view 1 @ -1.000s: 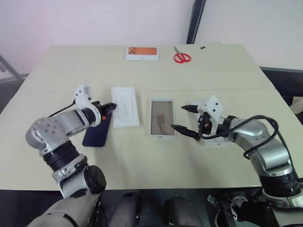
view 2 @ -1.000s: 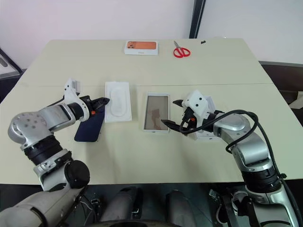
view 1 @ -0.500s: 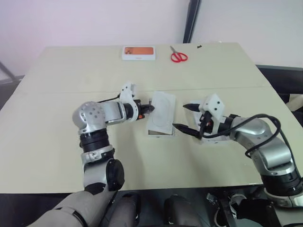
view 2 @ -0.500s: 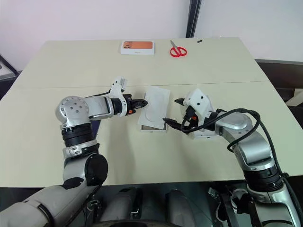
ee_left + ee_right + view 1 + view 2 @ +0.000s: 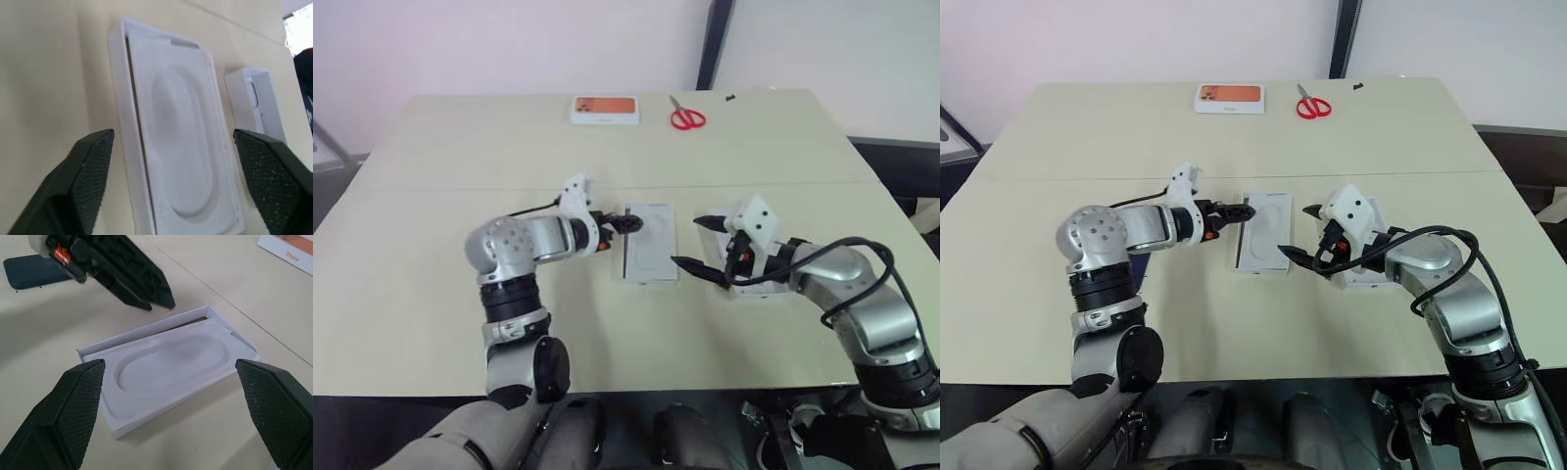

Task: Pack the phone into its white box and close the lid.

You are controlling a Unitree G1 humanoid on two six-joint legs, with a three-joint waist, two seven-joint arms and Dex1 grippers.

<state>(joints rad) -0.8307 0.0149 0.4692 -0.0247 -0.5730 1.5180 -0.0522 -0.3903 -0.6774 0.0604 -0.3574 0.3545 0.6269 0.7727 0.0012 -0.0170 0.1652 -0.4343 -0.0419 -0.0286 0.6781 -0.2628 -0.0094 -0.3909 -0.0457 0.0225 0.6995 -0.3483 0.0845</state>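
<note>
The white box (image 5: 651, 281) lies mid-table with a flat white insert (image 5: 171, 362) resting in it, covering its inside. My left gripper (image 5: 633, 223) is open at the box's far left corner, its fingers (image 5: 146, 289) just off the rim. On the box's right side my right gripper (image 5: 686, 241) stands open with nothing in it. The lid (image 5: 254, 98), a deeper white shell, sits on the table under my right hand. The phone (image 5: 34, 271), dark blue, lies flat on the table beyond my left arm.
An orange-topped flat white box (image 5: 605, 109) and red scissors (image 5: 688, 117) lie at the table's far edge. The table (image 5: 431, 294) is bare in front of the box.
My left gripper carried the flat insert from beside the phone over to the white box, laid it flat inside and opened. The right arm has kept still.
</note>
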